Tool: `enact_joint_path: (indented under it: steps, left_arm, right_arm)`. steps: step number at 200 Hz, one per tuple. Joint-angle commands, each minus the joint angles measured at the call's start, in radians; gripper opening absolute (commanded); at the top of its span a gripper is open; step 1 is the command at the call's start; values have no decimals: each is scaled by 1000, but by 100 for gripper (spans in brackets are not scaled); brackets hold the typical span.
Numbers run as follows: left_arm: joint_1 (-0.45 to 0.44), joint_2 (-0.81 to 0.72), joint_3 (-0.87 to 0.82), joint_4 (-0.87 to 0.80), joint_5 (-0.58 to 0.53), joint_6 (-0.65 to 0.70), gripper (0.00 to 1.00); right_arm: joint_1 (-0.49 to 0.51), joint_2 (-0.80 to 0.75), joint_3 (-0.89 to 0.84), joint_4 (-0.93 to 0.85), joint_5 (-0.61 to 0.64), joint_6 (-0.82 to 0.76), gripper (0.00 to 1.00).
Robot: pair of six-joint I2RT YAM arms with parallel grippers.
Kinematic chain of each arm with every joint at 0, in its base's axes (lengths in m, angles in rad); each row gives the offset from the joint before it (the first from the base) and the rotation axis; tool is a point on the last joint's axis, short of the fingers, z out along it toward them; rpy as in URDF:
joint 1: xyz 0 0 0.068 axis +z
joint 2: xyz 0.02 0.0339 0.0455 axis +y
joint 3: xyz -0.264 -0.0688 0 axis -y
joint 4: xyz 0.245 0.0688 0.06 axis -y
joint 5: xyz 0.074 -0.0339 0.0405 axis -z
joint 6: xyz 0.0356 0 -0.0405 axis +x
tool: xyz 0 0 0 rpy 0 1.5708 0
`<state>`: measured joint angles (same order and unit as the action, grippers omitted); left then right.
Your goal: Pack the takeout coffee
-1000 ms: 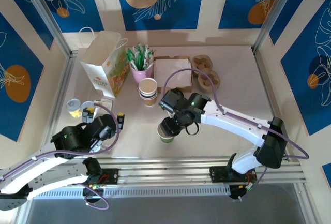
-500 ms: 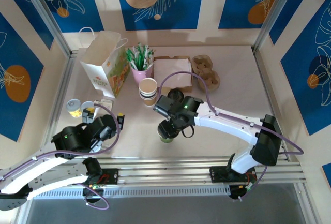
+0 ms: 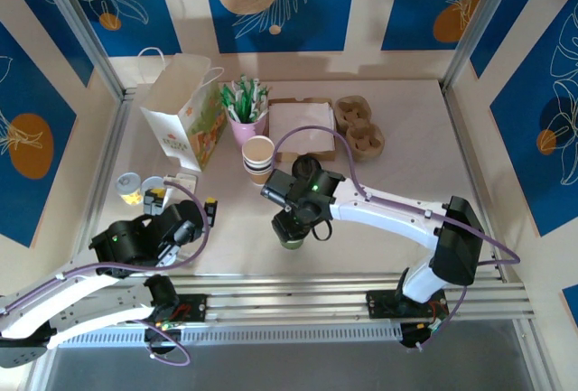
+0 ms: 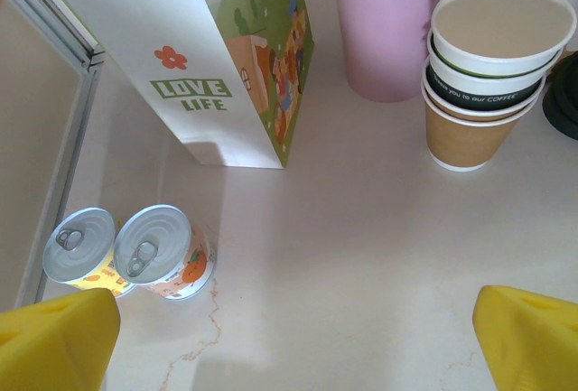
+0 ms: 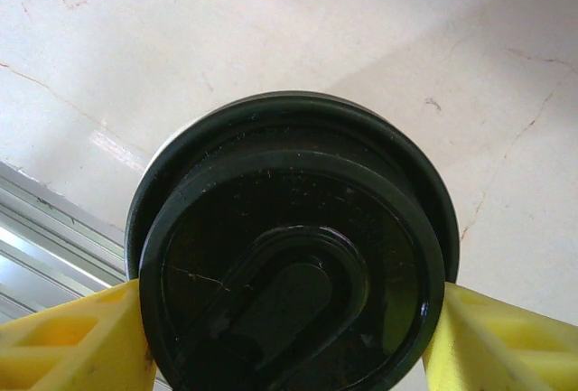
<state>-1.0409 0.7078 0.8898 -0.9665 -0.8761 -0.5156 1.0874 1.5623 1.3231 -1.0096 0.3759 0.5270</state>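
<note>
Lid-placing step. Right tool pinches the black lid over the coffee cup; cup sits below the fingers, seemingly on the surface. Left tool spread wide, idle. Next: press the lid down onto the cup

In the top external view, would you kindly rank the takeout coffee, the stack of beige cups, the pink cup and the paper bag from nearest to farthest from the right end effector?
1. takeout coffee, just below the fingers of the right end effector.
2. stack of beige cups, just behind.
3. pink cup, farther back.
4. paper bag, back left.
</note>
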Motion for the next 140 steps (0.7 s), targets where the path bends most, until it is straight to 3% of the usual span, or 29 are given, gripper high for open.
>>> enact_joint_path:
  steps: [1, 140]
  left_arm:
    - [8, -10, -11, -13, -23, 12, 100]
    - [8, -8, -12, -10, -20, 14, 100]
  right_arm:
    - [8, 16, 31, 1, 10, 18, 69]
    - [27, 36, 27, 2, 6, 33, 73]
